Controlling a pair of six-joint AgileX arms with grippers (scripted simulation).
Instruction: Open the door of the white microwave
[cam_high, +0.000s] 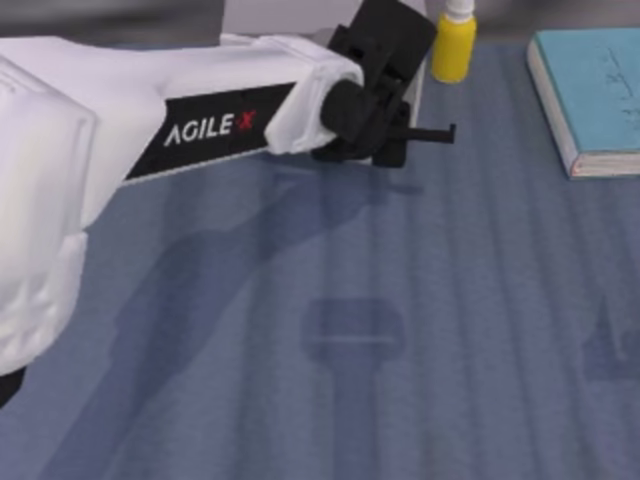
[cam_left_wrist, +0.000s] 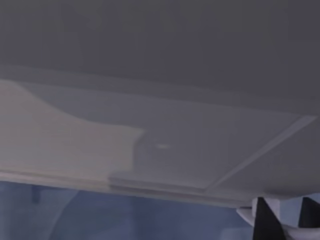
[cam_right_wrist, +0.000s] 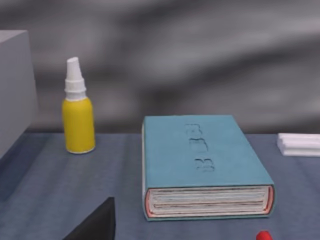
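The white microwave (cam_high: 285, 15) stands at the table's back centre, mostly covered by my left arm. My left gripper (cam_high: 405, 115) is at its front right part. The left wrist view is filled from close up by the door (cam_left_wrist: 165, 135), a pale grey window in a white frame. At the corner of that view my left gripper (cam_left_wrist: 287, 212) has its two black fingers (cam_left_wrist: 265, 222) close together, with a white piece of the door's edge between them. My right gripper (cam_right_wrist: 100, 222) is parked out of the top view, showing only a black tip.
A yellow bottle (cam_high: 452, 45) stands just right of the microwave. A light-blue book (cam_high: 590, 90) lies at the back right. The right wrist view also shows a white stack (cam_right_wrist: 300, 145) beyond the book and a small red thing (cam_right_wrist: 263, 235).
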